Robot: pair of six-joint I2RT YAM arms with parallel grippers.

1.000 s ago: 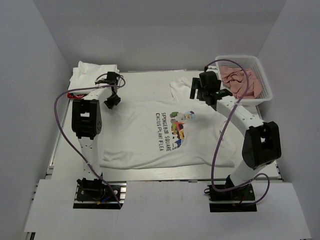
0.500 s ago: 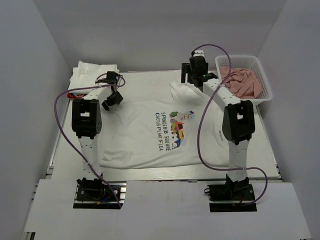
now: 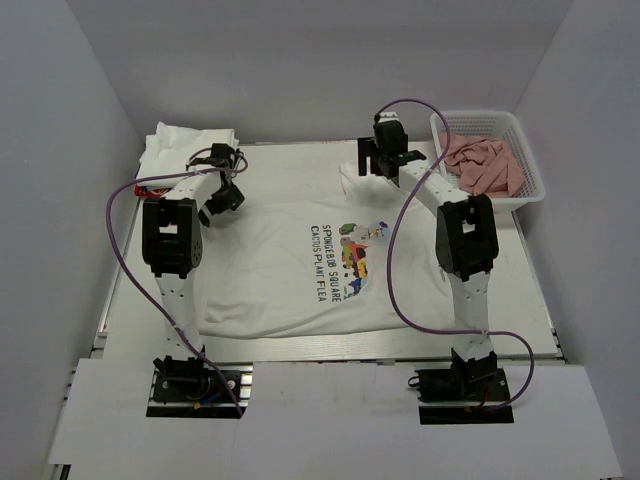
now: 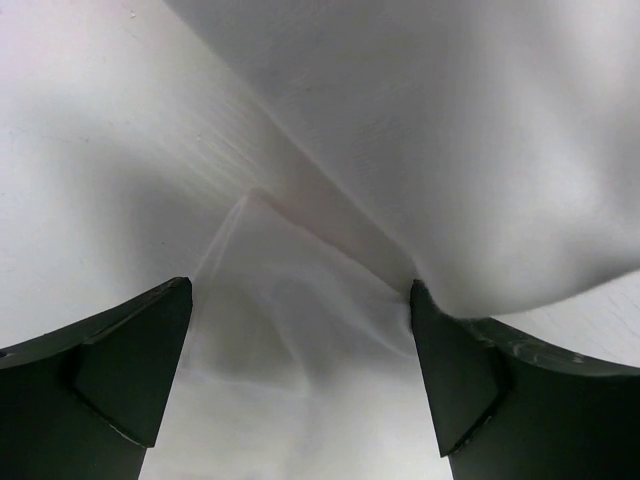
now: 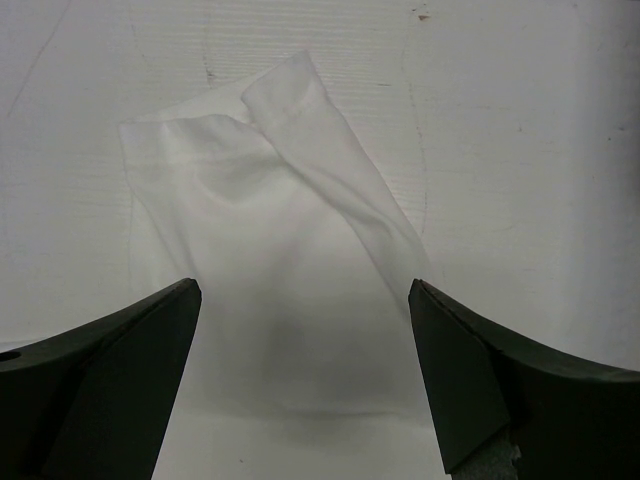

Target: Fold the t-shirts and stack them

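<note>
A white t-shirt [image 3: 290,270] with a colourful cartoon print [image 3: 358,250] and dark lettering lies spread flat across the table. A second white t-shirt [image 3: 185,148] lies folded at the back left corner. My left gripper [image 3: 220,200] hovers open over the spread shirt's back left corner; thin white cloth [image 4: 290,300] lies between its fingers [image 4: 130,360], ungripped. My right gripper [image 3: 376,162] stands open low over the shirt's sleeve [image 5: 260,250] at the back, whose hem is folded over. Its fingers [image 5: 470,380] straddle the sleeve without holding it.
A white plastic basket [image 3: 530,180] holding salmon-pink cloths [image 3: 482,163] stands at the back right, just right of the right arm. A small red item [image 3: 150,188] lies beside the folded shirt. White walls enclose the table on three sides.
My left gripper has opened and let go of the cloth. The right arm has swung left from beside the basket to the shirt's back sleeve, staying open.
</note>
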